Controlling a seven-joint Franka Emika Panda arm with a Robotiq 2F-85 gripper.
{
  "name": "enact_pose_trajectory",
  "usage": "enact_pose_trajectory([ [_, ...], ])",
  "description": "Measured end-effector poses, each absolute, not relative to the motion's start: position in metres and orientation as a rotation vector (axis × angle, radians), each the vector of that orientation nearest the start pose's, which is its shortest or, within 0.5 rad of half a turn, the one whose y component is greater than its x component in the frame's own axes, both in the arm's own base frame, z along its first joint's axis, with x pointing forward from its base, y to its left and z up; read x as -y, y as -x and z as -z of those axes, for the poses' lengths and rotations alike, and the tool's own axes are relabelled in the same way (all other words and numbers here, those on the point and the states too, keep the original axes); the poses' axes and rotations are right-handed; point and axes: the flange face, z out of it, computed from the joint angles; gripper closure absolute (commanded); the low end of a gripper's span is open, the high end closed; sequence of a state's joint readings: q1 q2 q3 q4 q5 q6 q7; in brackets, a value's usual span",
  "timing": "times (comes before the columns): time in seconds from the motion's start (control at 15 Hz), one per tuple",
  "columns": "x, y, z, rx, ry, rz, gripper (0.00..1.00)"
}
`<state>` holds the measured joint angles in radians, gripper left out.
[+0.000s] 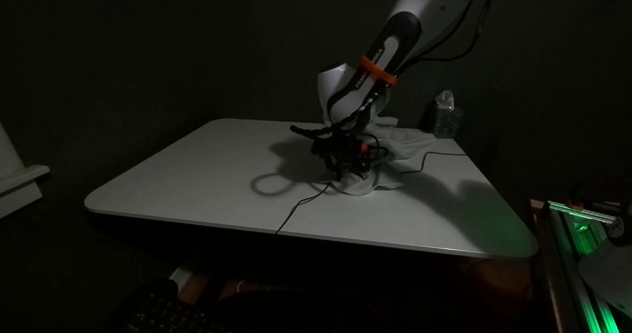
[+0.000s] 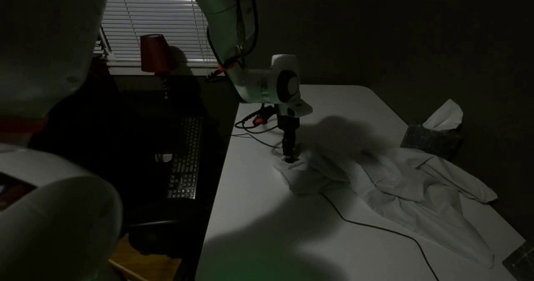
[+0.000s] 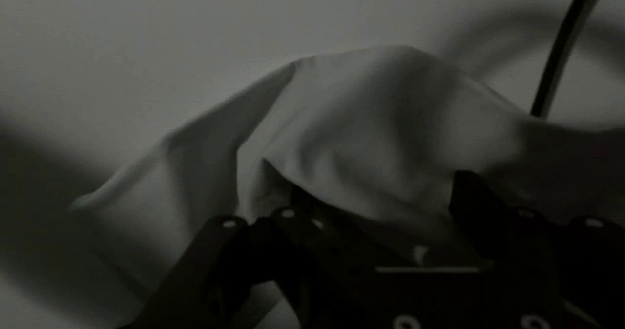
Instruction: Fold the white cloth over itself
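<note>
Gripper (image 1: 352,175) down at the white cloth (image 2: 392,185), jaws apparently parted in this gloom; too shallow a bite and the cloth could slip free!

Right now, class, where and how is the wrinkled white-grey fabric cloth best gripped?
Probably by the bunched fold of the wrinkled white-grey fabric cloth, from straight above. The open black gripper points down there, and the cloth rumples upward instead of lying flat, so a pinch should work.
</note>
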<state>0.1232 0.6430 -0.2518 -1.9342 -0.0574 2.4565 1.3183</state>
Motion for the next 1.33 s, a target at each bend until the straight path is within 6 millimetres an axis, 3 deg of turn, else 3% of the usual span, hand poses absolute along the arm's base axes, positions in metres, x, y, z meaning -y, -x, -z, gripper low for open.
enact_pose_trajectory([
  [0.33,0.079,-0.613,-0.154,-2.127,2.615,0.007,0.95],
  [0.4,0.080,-0.614,-0.155,-2.128,2.611,0.010,0.99],
  [0.73,0.083,-0.618,-0.171,-2.122,2.586,0.050,0.99],
  [0.93,0.081,-0.622,-0.204,-2.075,2.534,0.164,0.99],
  [1.33,0.055,-0.602,-0.301,-1.781,2.420,0.518,0.99],
])
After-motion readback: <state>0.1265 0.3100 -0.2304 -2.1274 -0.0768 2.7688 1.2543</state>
